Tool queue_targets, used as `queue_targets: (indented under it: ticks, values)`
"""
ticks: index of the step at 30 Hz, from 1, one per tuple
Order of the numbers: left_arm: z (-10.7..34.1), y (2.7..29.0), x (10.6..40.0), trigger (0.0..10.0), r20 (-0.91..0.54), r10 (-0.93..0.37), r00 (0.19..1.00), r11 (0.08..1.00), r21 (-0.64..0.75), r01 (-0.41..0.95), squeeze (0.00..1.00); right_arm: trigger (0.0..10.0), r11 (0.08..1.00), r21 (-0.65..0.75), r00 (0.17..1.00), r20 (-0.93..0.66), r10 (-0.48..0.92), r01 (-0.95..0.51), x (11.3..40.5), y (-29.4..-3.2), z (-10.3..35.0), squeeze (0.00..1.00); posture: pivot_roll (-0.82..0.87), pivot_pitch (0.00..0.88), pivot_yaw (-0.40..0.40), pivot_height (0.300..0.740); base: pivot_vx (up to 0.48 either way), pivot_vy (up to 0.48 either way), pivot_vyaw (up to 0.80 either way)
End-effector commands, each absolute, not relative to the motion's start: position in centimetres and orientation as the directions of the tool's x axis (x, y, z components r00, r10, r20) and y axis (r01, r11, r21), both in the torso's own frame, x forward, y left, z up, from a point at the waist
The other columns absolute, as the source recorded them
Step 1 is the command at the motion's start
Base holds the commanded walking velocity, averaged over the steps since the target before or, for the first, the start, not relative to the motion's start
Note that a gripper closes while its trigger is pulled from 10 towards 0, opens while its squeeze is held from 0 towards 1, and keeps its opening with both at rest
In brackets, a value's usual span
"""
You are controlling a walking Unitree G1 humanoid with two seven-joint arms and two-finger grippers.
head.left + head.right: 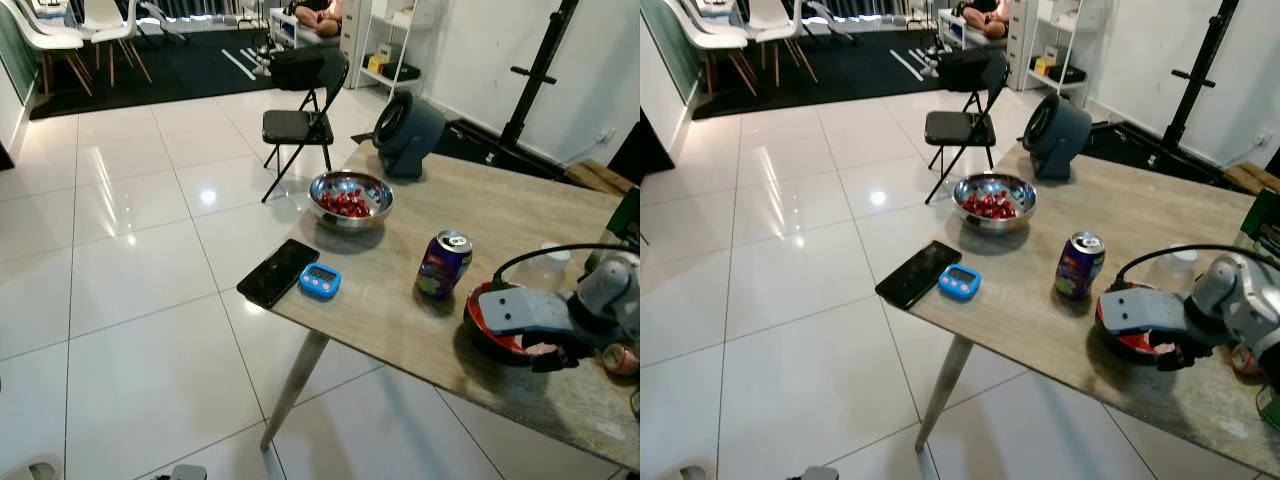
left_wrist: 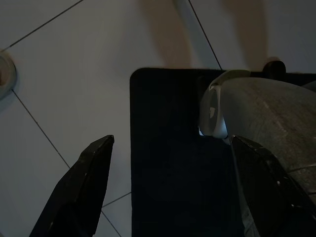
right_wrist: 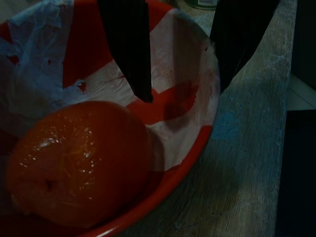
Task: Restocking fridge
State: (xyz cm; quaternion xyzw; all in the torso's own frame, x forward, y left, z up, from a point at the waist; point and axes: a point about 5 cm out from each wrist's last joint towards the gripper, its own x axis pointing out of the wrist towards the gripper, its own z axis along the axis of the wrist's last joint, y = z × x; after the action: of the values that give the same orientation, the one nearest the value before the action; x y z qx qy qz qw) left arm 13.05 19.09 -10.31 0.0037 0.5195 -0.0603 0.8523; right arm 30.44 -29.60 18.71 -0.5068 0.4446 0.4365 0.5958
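Right gripper (image 3: 182, 74) hovers spread over red bowl (image 3: 197, 153) on table (image 1: 520, 220); orange (image 3: 79, 158) sits inside, untouched. Fruit likely firm, slick-skinned, light: clasp across its widest middle, gently.

table (image 1: 520, 230): pale grey-brown wood grain
bowl (image 3: 197, 163): red rim, red-and-white lining
orange (image 3: 79, 158): glossy orange
can (image 1: 444, 265): purple with multicoloured print, silver top
metal bowl (image 1: 351, 187): polished silver, red contents
timer (image 1: 320, 281): bright blue, pale display
phone (image 1: 278, 272): black
right claw (image 3: 192, 59): black fingers
floor (image 1: 130, 250): glossy white tiles
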Motion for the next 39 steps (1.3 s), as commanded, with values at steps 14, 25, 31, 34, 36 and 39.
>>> queue_targets:
  ticks: [14, 25, 31, 34, 36, 39]
  values:
    - [-10.81, 18.16, 11.93, 10.0, -0.905, -0.12, 0.408, 0.991, -0.084, 0.106, 0.0, 1.0, 0.123, -0.203, 0.212, -0.976, 0.059, -0.971, 30.63, -29.82, 17.95, 0.0, -0.04, 0.046, -0.034, 0.74, 0.0, 0.0, 0.0]
    - [-10.69, 18.32, 12.3, 10.0, -0.902, -0.119, 0.415, 0.991, -0.083, 0.104, 0.0, 0.0, 0.128, -0.204, 0.214, -0.974, 0.07, -0.971, 30.82, -29.74, 17.76, 0.0, -0.04, 0.038, -0.026, 0.74, 0.0, 0.0, 0.0]
    - [-10.6, 18.46, 12.52, 10.0, -0.9, -0.116, 0.42, 0.991, -0.079, 0.106, 0.0, 0.0, 0.127, -0.205, 0.215, -0.974, 0.076, -0.971, 30.84, -29.71, 17.84, 0.0, -0.04, 0.035, -0.024, 0.74, 0.0, 0.0, 0.0]
    - [-10.58, 18.46, 12.6, 10.0, -0.899, -0.117, 0.422, 0.991, -0.078, 0.108, 0.0, 0.0, 0.121, -0.202, 0.213, -0.973, 0.087, -0.972, 30.74, -29.63, 17.93, 0.0, -0.04, 0.034, -0.022, 0.74, 0.0, 0.0, 0.0]
    - [-10.57, 18.46, 12.61, 10.0, -0.899, -0.117, 0.422, 0.991, -0.078, 0.109, 0.0, 0.0, 0.118, -0.2, 0.212, -0.972, 0.097, -0.973, 30.69, -29.5, 17.97, 0.0, -0.05, 0.035, -0.021, 0.74, 0.0, 0.0, 0.0]
    - [-10.58, 18.46, 12.61, 10.0, -0.899, -0.117, 0.421, 0.991, -0.077, 0.111, 0.0, 0.0, 0.113, -0.203, 0.215, -0.971, 0.102, -0.973, 30.65, -29.41, 18.04, 0.0, -0.05, 0.035, -0.021, 0.74, 0.0, 0.0, 0.0]
